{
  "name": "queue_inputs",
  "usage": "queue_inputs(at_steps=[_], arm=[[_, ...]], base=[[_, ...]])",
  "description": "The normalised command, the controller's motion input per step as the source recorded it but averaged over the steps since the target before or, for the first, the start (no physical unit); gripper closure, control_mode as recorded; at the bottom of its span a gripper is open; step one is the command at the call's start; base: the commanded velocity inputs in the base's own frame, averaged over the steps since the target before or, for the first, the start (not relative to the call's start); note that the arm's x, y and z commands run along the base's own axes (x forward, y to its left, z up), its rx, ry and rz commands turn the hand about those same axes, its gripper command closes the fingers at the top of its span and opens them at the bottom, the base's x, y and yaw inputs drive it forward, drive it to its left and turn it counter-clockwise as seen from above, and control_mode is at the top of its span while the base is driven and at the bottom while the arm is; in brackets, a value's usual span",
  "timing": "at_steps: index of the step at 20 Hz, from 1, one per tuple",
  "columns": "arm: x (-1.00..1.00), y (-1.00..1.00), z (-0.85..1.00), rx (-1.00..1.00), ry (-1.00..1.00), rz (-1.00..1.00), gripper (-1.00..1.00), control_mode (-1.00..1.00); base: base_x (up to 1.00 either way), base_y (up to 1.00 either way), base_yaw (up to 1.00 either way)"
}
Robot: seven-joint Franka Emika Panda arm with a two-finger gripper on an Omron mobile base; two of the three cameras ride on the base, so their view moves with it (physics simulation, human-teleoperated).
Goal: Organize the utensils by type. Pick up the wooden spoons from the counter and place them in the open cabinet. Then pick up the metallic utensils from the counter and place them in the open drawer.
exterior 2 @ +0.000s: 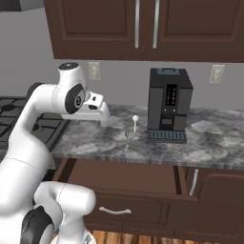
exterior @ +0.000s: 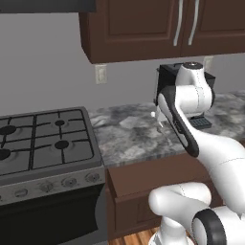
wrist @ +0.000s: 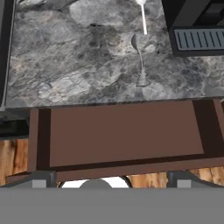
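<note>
Left base view: the grey-and-white marbled stone bench (exterior: 129, 136) runs from the black gas stovetop (exterior: 43, 139), the white arm folded above it.

Right base view: a thin silvery metallic utensil and a white spoon lie just beside the black coffee machine (exterior 2: 169, 105), with the wide dark brown open drawer (exterior 2: 126, 176) below.

Hand view: the pincer (wrist: 107, 181) stands spread and empty over the drawer. I'd descend squarely on the grey slender piece (wrist: 141, 61) — nearer the drawer — pinching across its handle.

Coffee machine (wrist: 197, 30) cropped at edge
</note>
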Motion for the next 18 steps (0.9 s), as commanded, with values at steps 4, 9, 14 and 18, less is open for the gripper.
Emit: queue_inputs(at_steps=[4, 9, 14, 18], arm=[[0.13, -0.09, -0.19, 0.0, 0.0, 0.0, -1.0, -1.0], [0.01, -0.36, -0.3, 0.1, -0.03, 0.0, -1.0, -1.0], [0.28, -0.24, -0.23, 0.11, 0.0, 0.0, -1.0, -1.0], [0.6, -0.14, -0.16, 0.01, 0.02, 0.0, -1.0, -1.0]], base=[[0.0, 0.0, 0.0], [0.0, 0.0, 0.0], [0.0, 0.0, 0.0], [0.0, 0.0, 0.0]])
